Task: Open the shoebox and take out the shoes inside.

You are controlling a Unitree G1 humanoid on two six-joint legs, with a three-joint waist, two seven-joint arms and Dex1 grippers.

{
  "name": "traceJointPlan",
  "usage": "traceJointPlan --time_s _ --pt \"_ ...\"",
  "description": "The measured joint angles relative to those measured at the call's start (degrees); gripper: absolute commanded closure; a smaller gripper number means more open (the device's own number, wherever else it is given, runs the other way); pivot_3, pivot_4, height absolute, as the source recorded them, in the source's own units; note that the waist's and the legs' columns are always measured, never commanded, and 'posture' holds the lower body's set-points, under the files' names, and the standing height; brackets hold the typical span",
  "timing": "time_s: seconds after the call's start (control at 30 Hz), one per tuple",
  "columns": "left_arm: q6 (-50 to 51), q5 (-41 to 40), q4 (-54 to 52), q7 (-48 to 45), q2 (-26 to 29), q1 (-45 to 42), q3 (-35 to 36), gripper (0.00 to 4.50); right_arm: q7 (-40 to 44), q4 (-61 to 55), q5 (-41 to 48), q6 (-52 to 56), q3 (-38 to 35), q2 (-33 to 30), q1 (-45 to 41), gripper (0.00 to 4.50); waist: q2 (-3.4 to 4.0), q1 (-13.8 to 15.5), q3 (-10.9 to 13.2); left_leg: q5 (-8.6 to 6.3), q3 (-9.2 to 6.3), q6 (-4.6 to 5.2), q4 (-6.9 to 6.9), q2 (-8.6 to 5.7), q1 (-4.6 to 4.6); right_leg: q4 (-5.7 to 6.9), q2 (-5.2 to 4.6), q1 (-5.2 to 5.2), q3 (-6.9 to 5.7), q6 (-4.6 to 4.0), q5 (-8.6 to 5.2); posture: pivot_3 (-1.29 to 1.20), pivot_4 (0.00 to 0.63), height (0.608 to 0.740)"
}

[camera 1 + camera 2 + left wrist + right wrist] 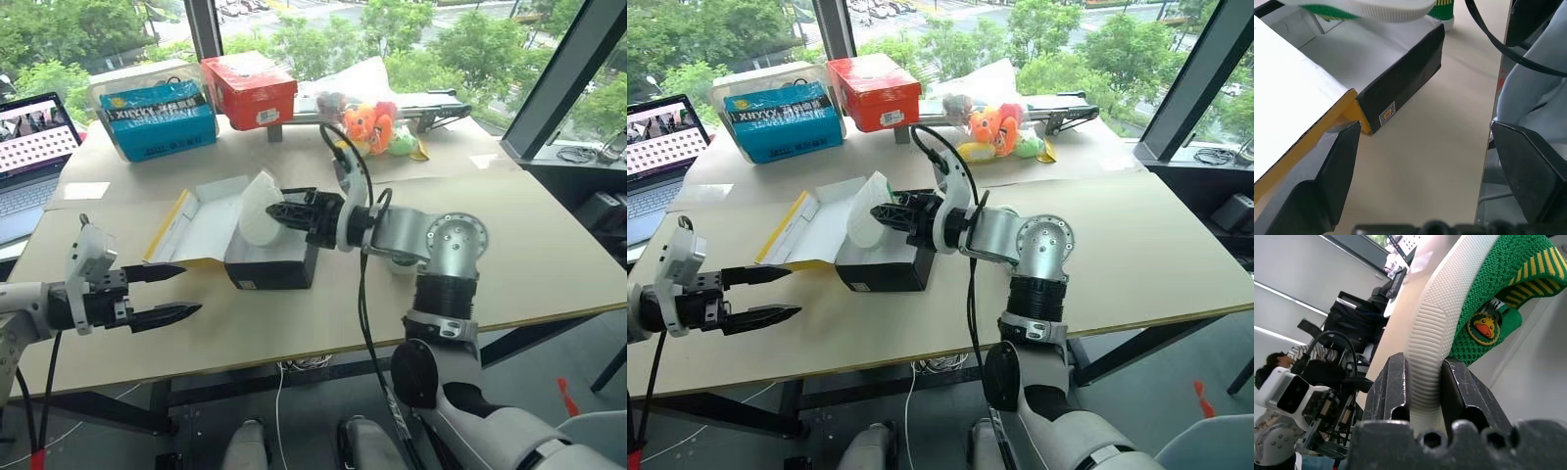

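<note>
Over the open shoebox [269, 262], as the head views show it, the right gripper [277, 212] points level toward the robot's left with its two black fingers closed on a shoe [259, 210], whose white sole faces the camera; the shoe hangs clear above the black base, directly ahead of the fingertips. Beyond the shoe from this gripper, the yellow-edged lid [201, 227] lies folded back flat on the table [549, 264], white inside up. The left gripper [165, 293] hovers nearer the table's front edge, fingers parted and holding nothing, the box just beyond its tips. Farther back stand a blue box [160, 119] with lettering too small to read and a red box [249, 88] bearing a small white label, with orange and yellow plush toys [374, 125] beside them and a laptop [32, 147] at the robot's far left. From the left wrist, its two fingers stand wide apart; ahead of them lie the lid's yellow edge, the box's black wall carrying a small square white sticker [1387, 113], not legible, and above it the shoe's white sole. From the right wrist, both fingers [1395, 387] pinch the ribbed white sole [1432, 342] between them; the green knit upper carries a round yellow duck badge [1484, 329] and yellow stripes just past the fingertips.
</note>
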Motion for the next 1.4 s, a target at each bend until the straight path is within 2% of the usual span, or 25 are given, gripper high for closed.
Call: traceJointPlan --time_s 0.13,0.33,0.47,0.53,0.63,0.77,0.87,0.97,1.1,1.4 --pt "0.0 0.2 0.1 -0.2 0.0 -0.8 -0.7 0.0 -1.5 -0.8 1.3 -1.3 -2.0 -3.7 -2.9 3.97 0.0 0.1 0.0 0.0 0.0 0.0 0.01 -0.01 0.0 -0.01 -0.01 0.01 0.0 -0.02 -0.01 0.0 0.15 0.732" --pt "-0.1 0.9 1.3 -0.6 0.0 -1.4 -1.4 0.0 -1.1 -0.6 -1.3 -5.3 -4.4 -17.5 -3.9 3.97 0.01 0.9 0.0 0.0 0.02 0.0 0.03 -0.07 -0.04 -0.16 -0.06 0.04 0.02 0.0 -0.03 0.0 0.15 0.732" --pt "-0.2 0.9 1.4 -1.0 -0.1 -2.3 -2.2 0.0 1.7 -0.5 -9.2 -9.4 -0.2 -28.8 -0.8 3.97 0.03 1.0 0.0 0.0 0.03 0.0 0.01 -0.07 -0.03 -0.16 -0.04 0.03 0.05 -0.04 -0.06 0.0 0.15 0.732" --pt "-0.2 0.9 1.6 -1.1 -0.3 -2.6 -2.8 0.0 4.0 -0.6 -14.0 -11.7 4.0 -34.0 2.5 3.97 0.05 1.0 0.0 0.0 0.04 0.0 0.02 -0.07 -0.02 -0.14 -0.04 0.01 0.11 -0.04 -0.06 0.0 0.15 0.732" --pt "-0.2 0.9 1.7 -1.2 -0.5 -3.0 -3.5 0.0 8.7 -0.9 -22.6 -15.3 14.3 -42.5 9.2 3.97 0.05 0.7 0.0 0.0 0.05 0.0 0.01 -0.08 -0.01 -0.13 -0.03 0.0 0.16 -0.04 -0.06 0.0 0.15 0.732" --pt "-0.2 0.9 2.2 -1.2 -0.6 -3.4 -3.7 0.0 14.1 -0.7 -31.6 -19.7 25.8 -48.9 14.7 3.97 0.14 0.2 0.1 0.0 0.06 0.01 0.04 -0.1 0.01 -0.11 -0.03 -0.02 0.22 -0.03 -0.06 0.0 0.15 0.732" --pt "-0.2 0.9 2.2 -1.2 -0.8 -3.8 -3.8 0.0 19.1 0.1 -41.1 -25.6 37.1 -54.3 16.9 3.97 0.18 0.1 0.1 0.0 0.06 0.01 0.06 -0.11 0.02 -0.09 -0.01 -0.04 0.25 -0.03 -0.06 0.0 0.15 0.732" --pt "-0.2 0.9 2.2 -1.2 -0.9 -3.7 -3.8 0.0 22.4 2.0 -48.3 -30.0 43.8 -56.4 17.4 3.97 0.17 0.1 0.1 0.0 0.08 0.0 0.1 -0.11 0.02 -0.1 -0.01 -0.05 0.26 -0.02 -0.06 0.0 0.15 0.732" --pt "-0.2 0.9 2.2 -1.2 -1.1 -3.7 -3.8 0.0 26.2 4.2 -56.7 -35.8 50.0 -56.2 16.3 3.97 0.13 0.0 0.1 -0.01 0.08 -0.01 0.18 -0.1 0.09 -0.09 0.01 0.03 0.27 0.02 -0.03 0.0 0.15 0.732" --pt "-0.2 0.9 2.1 -1.2 -1.1 -3.6 -3.8 0.0 29.4 10.4 -67.2 -40.0 52.6 -48.5 14.7 3.97 -0.23 -0.3 0.0 -0.24 0.15 -0.39 0.37 -0.1 0.22 -0.15 -0.03 0.16 0.33 0.16 0.07 0.0 0.15 0.732"
